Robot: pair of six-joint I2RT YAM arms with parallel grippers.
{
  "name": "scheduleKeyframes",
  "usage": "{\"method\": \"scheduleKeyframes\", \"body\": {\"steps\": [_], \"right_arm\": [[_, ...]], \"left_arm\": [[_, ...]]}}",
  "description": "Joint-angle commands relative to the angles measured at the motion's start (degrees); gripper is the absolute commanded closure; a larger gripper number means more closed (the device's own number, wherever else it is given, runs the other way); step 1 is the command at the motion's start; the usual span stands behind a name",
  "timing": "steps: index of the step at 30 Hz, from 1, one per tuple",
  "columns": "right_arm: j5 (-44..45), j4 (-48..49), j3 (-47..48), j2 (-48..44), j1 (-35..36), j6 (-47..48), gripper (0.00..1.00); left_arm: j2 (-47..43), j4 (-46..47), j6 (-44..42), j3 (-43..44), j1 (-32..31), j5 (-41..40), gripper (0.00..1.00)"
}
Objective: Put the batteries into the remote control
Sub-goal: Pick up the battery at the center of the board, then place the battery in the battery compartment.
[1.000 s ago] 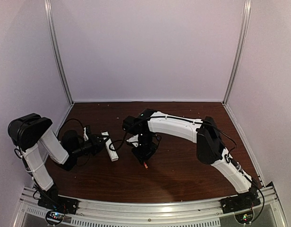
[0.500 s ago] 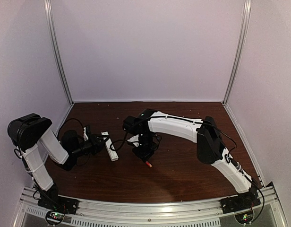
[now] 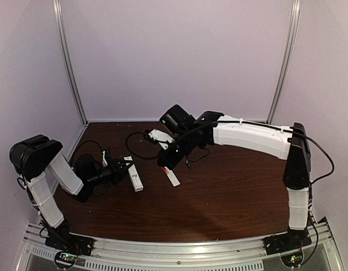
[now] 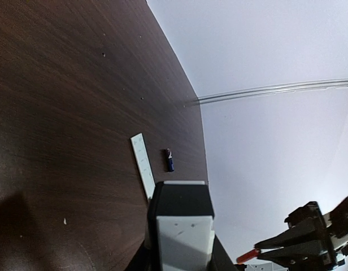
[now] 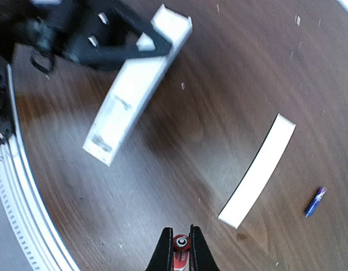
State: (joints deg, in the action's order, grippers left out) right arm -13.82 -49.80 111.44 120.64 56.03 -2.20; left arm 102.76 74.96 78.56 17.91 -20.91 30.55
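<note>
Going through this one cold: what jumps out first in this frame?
The right end effector is shut on the red battery, held above the brown table. Opposite it, the left end effector grips the white remote control by one end. The cover strip and the blue battery lie on the wood off to the side, near each other but not touching.

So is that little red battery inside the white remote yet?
Out. The small red-orange cylindrical battery sits pinched in the right arm's jaws, apart from the long white plastic remote control.
</note>
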Motion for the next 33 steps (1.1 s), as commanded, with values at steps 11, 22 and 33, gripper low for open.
{"method": "scheduleKeyframes", "body": {"steps": [11,22,33], "right_arm": [[-27.1,58.2,-28.3,-15.9,0.4,26.6,1.0],[-42.5,54.6,-30.2,-15.7,0.1,45.6,1.0],[-45.6,32.9,-22.9,-11.4,-0.7,68.5,1.0]], "left_arm": [[3.6,21.8,11.0,9.6,-4.8,7.2,1.0],[3.8,21.9,16.7,12.7,-5.6,14.0,1.0],[3.1,21.8,19.1,14.0,-6.7,17.2,1.0]]}}
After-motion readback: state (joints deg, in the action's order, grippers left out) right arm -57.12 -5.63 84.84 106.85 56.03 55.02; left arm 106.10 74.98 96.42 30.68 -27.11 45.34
